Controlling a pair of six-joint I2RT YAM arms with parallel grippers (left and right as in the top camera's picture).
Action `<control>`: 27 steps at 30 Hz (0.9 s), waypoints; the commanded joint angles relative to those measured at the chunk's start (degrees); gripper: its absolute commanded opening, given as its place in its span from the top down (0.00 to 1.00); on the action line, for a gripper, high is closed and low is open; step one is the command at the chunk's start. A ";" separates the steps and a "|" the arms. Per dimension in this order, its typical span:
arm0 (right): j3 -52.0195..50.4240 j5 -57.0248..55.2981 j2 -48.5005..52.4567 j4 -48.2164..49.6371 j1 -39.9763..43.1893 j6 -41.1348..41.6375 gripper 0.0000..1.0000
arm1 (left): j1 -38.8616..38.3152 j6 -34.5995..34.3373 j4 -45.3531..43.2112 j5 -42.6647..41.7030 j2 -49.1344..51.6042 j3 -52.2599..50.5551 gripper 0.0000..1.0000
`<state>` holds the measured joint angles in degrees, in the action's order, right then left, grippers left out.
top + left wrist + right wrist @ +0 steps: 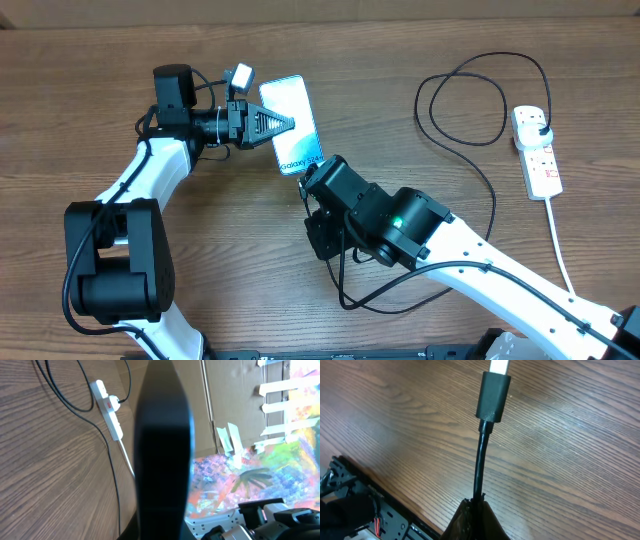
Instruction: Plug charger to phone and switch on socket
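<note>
Work at this moment looks like the plugging-in step, done over the middle of the table (80, 60) by 2 grippers. The socket (538, 150) lies well apart at the table's right side. The charger's plug (537, 125) already sits in the outlet at its far end, and the cable loops across the wood between. The phone (300, 115) is left of centre with its lit screen up. The left gripper (285, 124) is clamped on it across one long edge. In the left wrist view a dark blurred shape fills the middle, so that camera adds nothing about the grip. The right gripper (474, 510) is pinched tight on the charger (480, 465) a little behind its connector (493, 395). The connector's bare metal nose shows at the top of the right wrist view, so it is not fully seated. By my reading, the next move is a straight push along the connector's own axis while the left gripper braces the phone. After a release, 1 gripper must cross to the socket and press the red-marked switch (106, 405) by the plug. The switch's setting is too small to read. The table is matte brown wood grain. Beyond it the left wrist view shows cardboard (235, 390), white tape strips (285, 407) and a brightly painted sheet (250, 480).
</note>
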<state>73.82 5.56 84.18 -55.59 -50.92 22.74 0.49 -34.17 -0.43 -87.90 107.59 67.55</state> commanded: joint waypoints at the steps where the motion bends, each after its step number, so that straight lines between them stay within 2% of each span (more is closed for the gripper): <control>1: 0.81 -0.33 0.13 -0.28 1.84 1.49 0.96 | 0.24 -2.03 -0.26 -2.67 -0.02 1.03 0.96; 10: 0.81 1.86 0.17 0.39 3.32 1.01 0.96 | 0.11 -5.29 -0.24 -2.67 -0.02 1.03 0.96; 27: 0.81 2.05 1.46 1.53 3.32 -0.26 0.96 | -1.01 -6.16 -0.26 -2.64 -0.02 1.03 0.96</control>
<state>73.82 7.27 85.78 -54.68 -47.70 22.90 0.34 -40.03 -0.43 -87.90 107.59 67.55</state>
